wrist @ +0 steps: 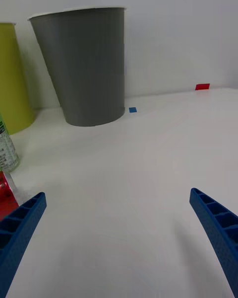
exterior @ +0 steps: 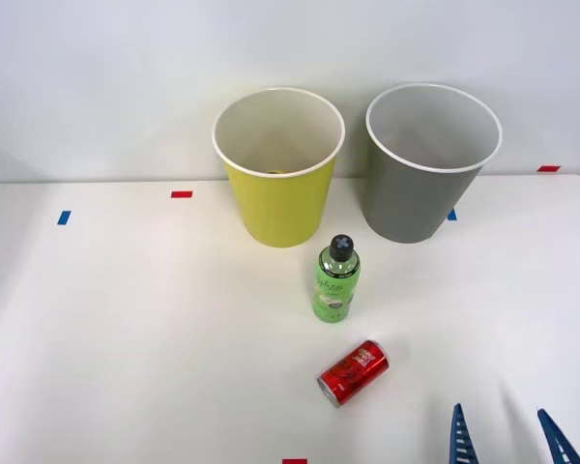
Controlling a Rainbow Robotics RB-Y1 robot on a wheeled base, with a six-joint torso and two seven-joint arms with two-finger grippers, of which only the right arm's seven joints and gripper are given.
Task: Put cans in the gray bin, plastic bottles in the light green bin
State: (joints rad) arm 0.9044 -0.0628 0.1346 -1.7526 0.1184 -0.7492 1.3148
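two items sit out on the white table [exterior: 126, 329]: a red can [exterior: 353, 372] lying on its side, and a bright green bottle [exterior: 335, 280] with a black cap standing upright just behind it, both in front of the bins. the light green bin [exterior: 278, 169] and the gray bin [exterior: 428, 164] stand side by side at the back, close but apart. something small and dark-yellow shows low inside the light green bin; what it is cannot be told.

the right gripper [exterior: 507, 437] hovers low near the table's front edge, to the can's right, its blue ribbed fingers [wrist: 20, 223] spread wide and holding nothing.

the can looks like the likely next pick, and it is the riskier one. lying down, it can roll if one finger touches it first, and it may bump the bottle standing just behind. that bottle is tall and narrow, so a nudge could tip it. closing across the can's length rather than its round body could let it slip out. the bins are near each other, so a drop released too far left could land the can in the wrong one.
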